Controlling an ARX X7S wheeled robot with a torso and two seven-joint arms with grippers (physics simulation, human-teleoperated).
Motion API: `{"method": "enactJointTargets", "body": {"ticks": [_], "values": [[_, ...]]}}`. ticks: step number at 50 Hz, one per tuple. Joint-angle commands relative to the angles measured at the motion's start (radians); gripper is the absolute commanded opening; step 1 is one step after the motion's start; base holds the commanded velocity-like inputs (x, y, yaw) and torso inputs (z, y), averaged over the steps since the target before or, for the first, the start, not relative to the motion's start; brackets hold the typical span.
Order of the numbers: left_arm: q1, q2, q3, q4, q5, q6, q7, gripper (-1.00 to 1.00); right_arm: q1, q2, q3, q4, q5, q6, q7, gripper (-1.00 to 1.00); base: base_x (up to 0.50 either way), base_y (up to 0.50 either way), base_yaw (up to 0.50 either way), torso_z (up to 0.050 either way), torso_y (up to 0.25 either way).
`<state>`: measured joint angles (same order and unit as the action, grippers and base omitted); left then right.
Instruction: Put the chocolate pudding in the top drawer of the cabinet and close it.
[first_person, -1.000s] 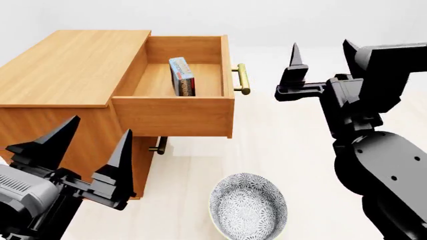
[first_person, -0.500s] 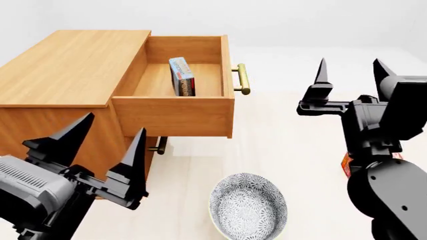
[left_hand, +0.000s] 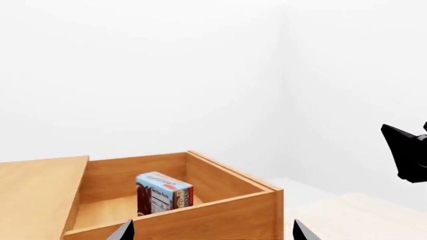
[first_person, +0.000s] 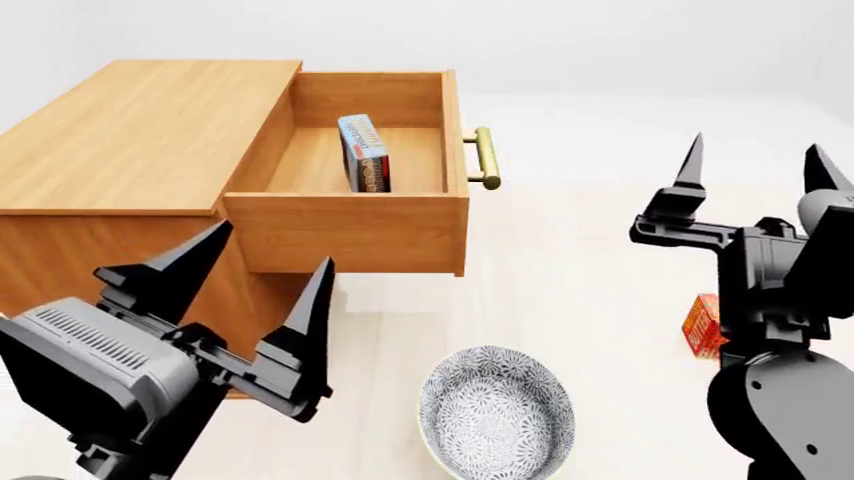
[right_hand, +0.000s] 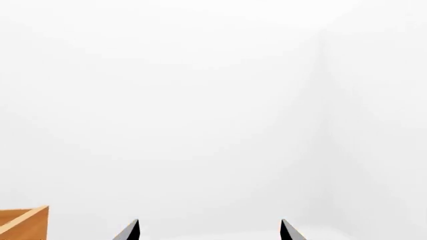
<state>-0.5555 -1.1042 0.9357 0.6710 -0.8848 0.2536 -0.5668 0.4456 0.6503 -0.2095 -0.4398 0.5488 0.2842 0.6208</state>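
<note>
Now both arms have moved right since a second ago.
Chocolate pudding (first_person: 363, 152) stands in the pulled-out top drawer (first_person: 350, 230), at 12 o'clock from the left gripper (first_person: 262, 285) and 10 o'clock from the right gripper (first_person: 754, 165) (both spread wide, empty).

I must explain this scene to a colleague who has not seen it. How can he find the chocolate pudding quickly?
Find the wooden cabinet; its top drawer is pulled open. Standing upright inside is the chocolate pudding, a small light-blue carton, the only thing in the drawer.
</note>
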Motion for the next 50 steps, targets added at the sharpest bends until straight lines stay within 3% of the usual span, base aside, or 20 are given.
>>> {"method": "enactJointTargets", "body": {"ticks": [1,14,29,36,50], "values": [[-0.010,0.014,0.006,0.007,0.003,-0.023,0.006,1.00,-0.074,-0.015,0.030,0.041,0.060,-0.116,-0.087,1.00,0.00,0.00,0.00,0.000,0.000],[-0.013,0.024,0.011,0.010,0.011,-0.038,0.006,1.00,-0.340,0.157,0.335,-0.093,0.406,-0.185,-0.160,1.00,0.00,0.00,0.00,0.000,0.000],[-0.056,0.052,0.013,0.017,-0.030,-0.084,0.026,1.00,-0.469,0.145,0.460,-0.123,0.411,-0.247,-0.146,1.00,0.00,0.00,0.00,0.000,0.000],[-0.148,0.109,0.016,0.026,-0.091,-0.169,0.050,1.00,-0.472,0.131,0.453,-0.119,0.391,-0.254,-0.142,1.00,0.00,0.00,0.00,0.000,0.000],[-0.320,0.313,0.076,-0.042,-0.162,-0.359,0.080,1.00,-0.469,0.115,0.437,-0.104,0.369,-0.258,-0.149,1.00,0.00,0.00,0.00,0.000,0.000]]}}
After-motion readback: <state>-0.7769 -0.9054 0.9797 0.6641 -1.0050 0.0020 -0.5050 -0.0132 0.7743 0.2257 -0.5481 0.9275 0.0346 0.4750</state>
